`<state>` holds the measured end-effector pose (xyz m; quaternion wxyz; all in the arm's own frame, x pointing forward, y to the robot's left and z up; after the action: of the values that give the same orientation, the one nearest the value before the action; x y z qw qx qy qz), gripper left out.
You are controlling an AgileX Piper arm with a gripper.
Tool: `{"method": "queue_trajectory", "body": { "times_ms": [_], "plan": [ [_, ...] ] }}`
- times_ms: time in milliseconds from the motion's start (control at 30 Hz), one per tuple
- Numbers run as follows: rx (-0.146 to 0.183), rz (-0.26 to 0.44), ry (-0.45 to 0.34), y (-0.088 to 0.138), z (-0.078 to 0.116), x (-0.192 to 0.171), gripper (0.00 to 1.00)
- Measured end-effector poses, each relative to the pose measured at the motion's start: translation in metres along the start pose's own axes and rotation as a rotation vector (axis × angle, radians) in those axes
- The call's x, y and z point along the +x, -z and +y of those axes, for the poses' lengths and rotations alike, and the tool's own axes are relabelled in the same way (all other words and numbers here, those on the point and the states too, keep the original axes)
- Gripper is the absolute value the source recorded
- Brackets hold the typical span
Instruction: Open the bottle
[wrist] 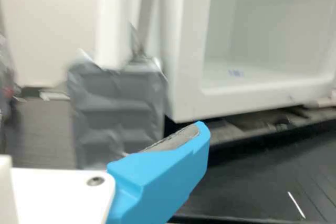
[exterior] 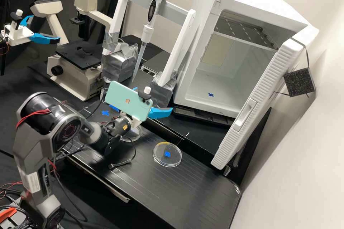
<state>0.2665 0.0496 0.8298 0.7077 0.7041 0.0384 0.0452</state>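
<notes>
A second robot arm (exterior: 18,35) edges into the scene at far left in the high view, beside a beige microscope (exterior: 77,86) on a black bench. In front of the microscope, a dark grey robot arm (exterior: 36,143) stretches across the foreground, a mint-green phone (exterior: 125,100) mounted at its wrist. A clear round dish (exterior: 138,137) sits partly hidden behind the arm. Behind the phone stands a white-legged frame (exterior: 120,10), its feet wrapped in silvery grey material, holding an upright pipette (exterior: 147,34) that leans slightly.

The claw (exterior: 154,97) is spread in front of the frame, its two blue fingers apart, with nothing between them. One finger (wrist: 168,171) shows its grey inner pad in the wrist view. The location of the bottle cannot be told.

To the claw's right and nearer the camera, another clear dish (exterior: 175,161) lies on a dark ridged board (exterior: 200,189), a blue mark (exterior: 167,154) at its middle. At right, a white fridge (exterior: 195,75) stands with its door (exterior: 265,93) open, a black block (exterior: 300,82) strapped to the door's outer side.
</notes>
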Motion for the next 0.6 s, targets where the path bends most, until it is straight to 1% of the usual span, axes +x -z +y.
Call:
{"method": "queue_trajectory", "body": {
  "times_ms": [100,167,200,267,333,433,600],
  "plan": [
    [0.003,0.075,-0.016,0.014,-0.002,-0.013,1.0],
    [0.004,0.121,-0.003,0.023,-0.008,-0.017,1.0],
    [-0.001,0.132,0.005,0.025,-0.01,-0.017,1.0],
    [-0.021,0.161,0.04,0.031,-0.02,-0.018,1.0],
    [-0.033,0.169,0.064,0.033,-0.026,-0.018,1.0],
    [-0.043,0.161,0.101,0.03,-0.036,-0.016,1.0],
    [-0.045,0.124,0.142,0.021,-0.046,-0.012,1.0]
  ]
}}
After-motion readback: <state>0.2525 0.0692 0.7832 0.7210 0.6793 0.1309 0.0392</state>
